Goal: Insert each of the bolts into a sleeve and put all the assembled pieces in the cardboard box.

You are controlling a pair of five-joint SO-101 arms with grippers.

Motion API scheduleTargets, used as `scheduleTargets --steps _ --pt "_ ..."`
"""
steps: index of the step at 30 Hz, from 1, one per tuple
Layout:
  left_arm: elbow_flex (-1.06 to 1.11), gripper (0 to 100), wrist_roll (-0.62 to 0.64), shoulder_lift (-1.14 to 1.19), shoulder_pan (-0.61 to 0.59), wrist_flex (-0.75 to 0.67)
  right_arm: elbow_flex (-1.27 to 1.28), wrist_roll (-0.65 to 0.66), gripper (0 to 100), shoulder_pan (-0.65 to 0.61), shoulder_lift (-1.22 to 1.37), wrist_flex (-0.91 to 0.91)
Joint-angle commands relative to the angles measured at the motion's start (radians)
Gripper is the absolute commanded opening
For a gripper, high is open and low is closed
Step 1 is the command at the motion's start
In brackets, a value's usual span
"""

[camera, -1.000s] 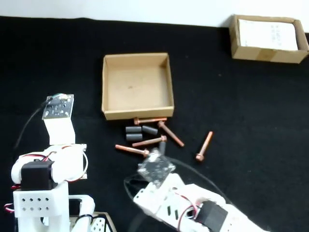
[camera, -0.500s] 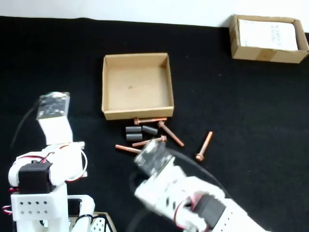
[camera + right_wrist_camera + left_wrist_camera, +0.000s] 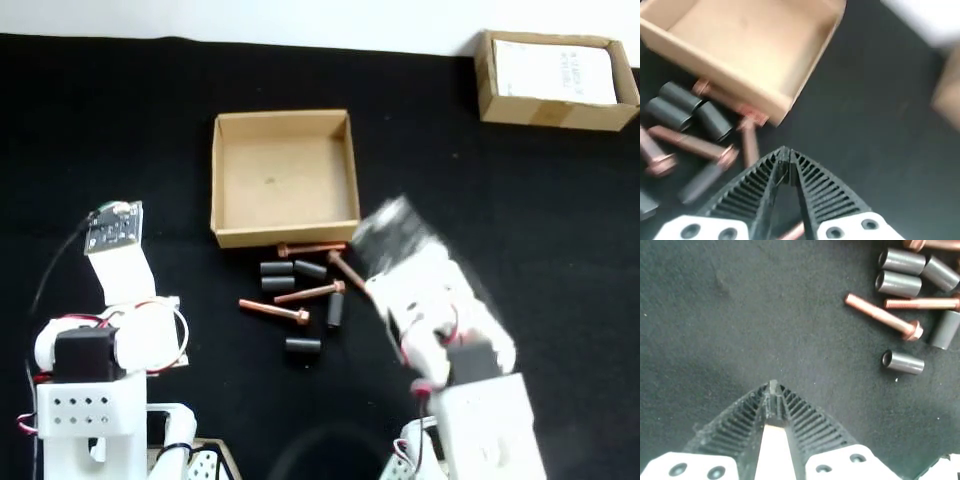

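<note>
In the high view I see the cardboard box point(image 3: 285, 237) standing open on the black table point(image 3: 120, 130). The bolts point(image 3: 273, 311) and sleeves point(image 3: 303, 347) lie loose just in front of its near wall, each on its own. The left arm point(image 3: 105, 340) is folded back at the table's left side, well apart from the parts. The right arm point(image 3: 440, 320) leans over the right end of the pile and covers part of one bolt. A second box point(image 3: 540, 113) holding paper sits far off at the back.

The left wrist view brings me closer. The left gripper point(image 3: 772, 388) has its toothed fingers point(image 3: 807, 422) pressed together on nothing, above bare cloth. Here I can see the sleeves' hollow ends, and the bolts are copper-coloured with flanged heads.

In the right wrist view, the right gripper point(image 3: 785, 151) is also pressed together and empty. It hangs near the box's corner, with a bolt just beside its tip.
</note>
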Motion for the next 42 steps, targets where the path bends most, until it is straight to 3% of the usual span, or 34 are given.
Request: scheduleTargets --steps 1,4,7,10,15,20,28,33,42 --pt "-0.001 1 0.006 -0.005 0.015 -0.015 -0.222 -0.29 0.6 -0.061 0.18 0.222" --pt "-0.001 1 0.006 -0.005 0.015 -0.012 -0.378 -0.52 0.6 -0.16 0.292 0.389" --pt "-0.001 1 0.006 -0.005 0.015 -0.012 -0.487 -0.617 0.6 -0.283 0.36 0.499" --pt "0.021 1 0.005 -0.002 0.015 -0.038 -0.509 -0.6 0.6 -0.326 0.417 0.481" --pt "0.236 1 0.005 -0.005 0.015 -0.19 -0.512 -0.572 1.5 -0.282 0.573 0.472" --pt "0.427 1 0.005 -0.007 0.015 -0.37 -0.542 -0.578 21.0 -0.275 0.748 0.47" --pt "0.499 1 0.006 -0.007 0.015 -0.503 -0.573 -0.582 11.8 -0.275 0.941 0.363" --pt "0.515 1 0.006 -0.007 0.015 -0.529 -0.581 -0.664 11.6 -0.277 1.007 0.291" --pt "0.533 1 0.005 -0.007 0.015 -0.566 -0.579 -0.672 11.6 -0.277 1.129 0.219"
